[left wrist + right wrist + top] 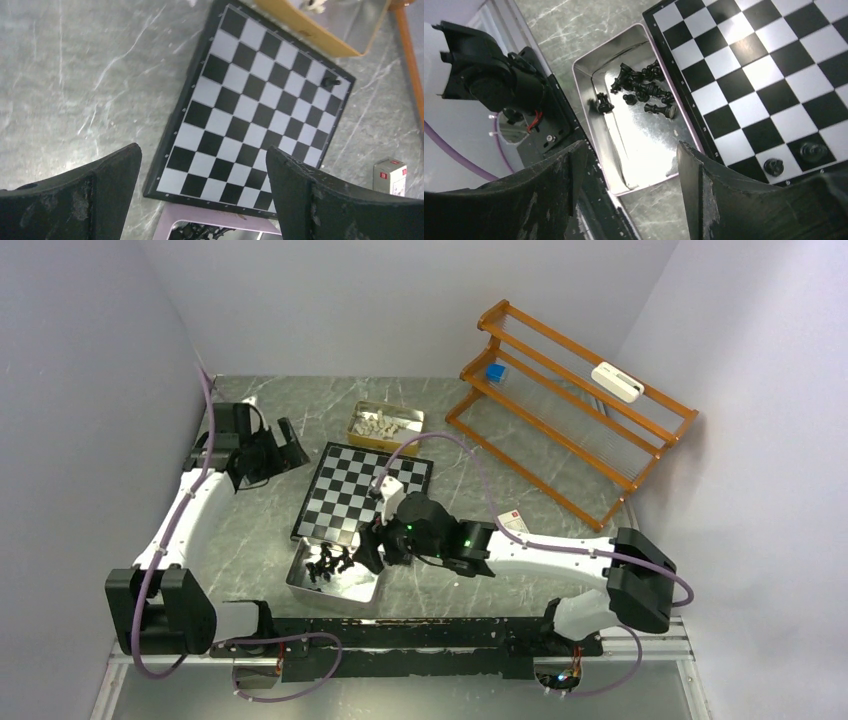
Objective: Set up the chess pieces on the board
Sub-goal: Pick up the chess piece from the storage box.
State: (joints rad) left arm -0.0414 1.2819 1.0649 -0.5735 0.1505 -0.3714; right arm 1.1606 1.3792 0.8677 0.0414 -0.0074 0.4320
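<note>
The chessboard (pixel 340 495) lies flat in the middle of the table, a matte black-and-white chequer inside a thin black border dotted with pale studs. Most glossy black chess pieces (pixel 644 90) lie tumbled in a mirror-bright silver tray (pixel 596 125) that touches the board's near edge. My right wrist view alone shows two black pieces (pixel 774 166) standing on squares by the board's near right corner. My left wrist view hides that corner behind a finger, but shows a lone black piece (pixel 330 81) at the far right corner. The cream-white pieces (pixel 380 425) are heaped in a gold tray (pixel 358 435) just beyond the far edge, which only the top view shows in full. My right gripper (pixel 631 145) hangs over the silver tray, its scuffed black fingers (pixel 554 180) partly spread with nothing between them. My left gripper (pixel 202 150) is spread wide and empty above the bare table left of the board. The grey marbled table (pixel 260 520) also carries a small white box (pixel 390 175) with red marks and an orange slatted rack (pixel 570 410) at the far right.
</note>
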